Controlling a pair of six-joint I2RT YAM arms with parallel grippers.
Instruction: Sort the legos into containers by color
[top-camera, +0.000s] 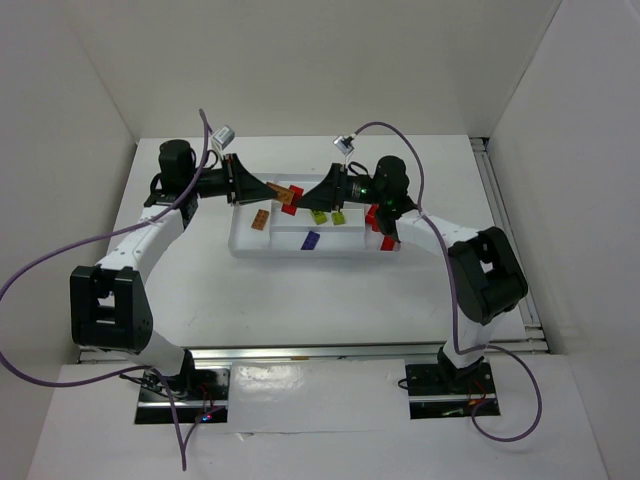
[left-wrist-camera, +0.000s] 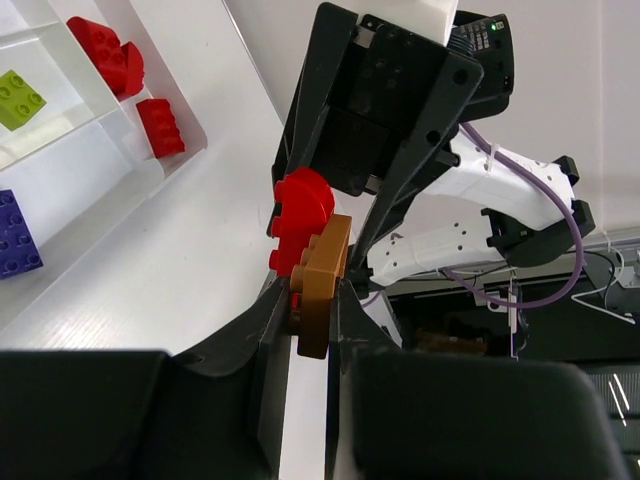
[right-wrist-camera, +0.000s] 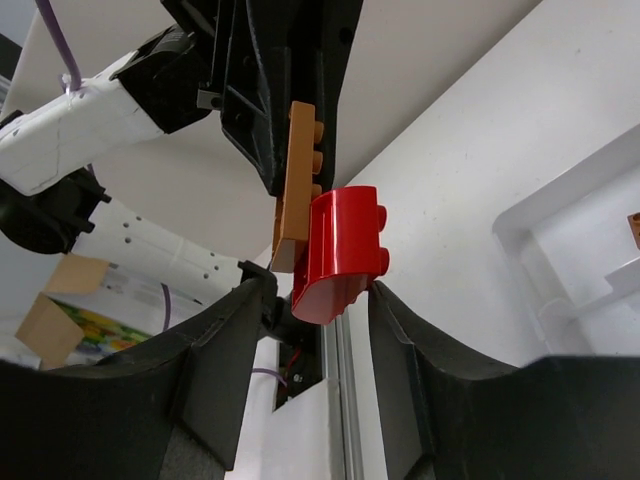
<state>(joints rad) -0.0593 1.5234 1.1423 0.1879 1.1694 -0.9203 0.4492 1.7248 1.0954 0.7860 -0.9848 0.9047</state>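
1. Top external view: the two arms meet over the far rim of the white tray (top-camera: 300, 252), which lies on the table (top-camera: 200, 290). Purple cables (top-camera: 60, 250) loop away from both arms.
2. Above that rim the left gripper (left-wrist-camera: 315, 300) is clamped tight on an orange-brown plate (left-wrist-camera: 322, 270), held on edge in the air. A red brick (left-wrist-camera: 300, 215) is stuck to the plate's studded face.
3. Facing it, the right gripper (right-wrist-camera: 322, 290) has its jaws part-way apart, closely bracketing the red brick. Whether its pads actually press on the brick I cannot tell.
4. In the tray lie an orange-brown piece (top-camera: 260, 220) at the left end, lime green pieces (top-camera: 320, 216) in the middle slot, a blue-purple piece (top-camera: 310, 239) in a nearer slot and red pieces (top-camera: 375, 215) in the right end section.
5. Each wrist view is largely blocked by the opposite gripper's black body, and only a corner of the tray shows.
6. A green-and-yellow printed sheet (right-wrist-camera: 75, 325) behind the left arm is too blurred to read.
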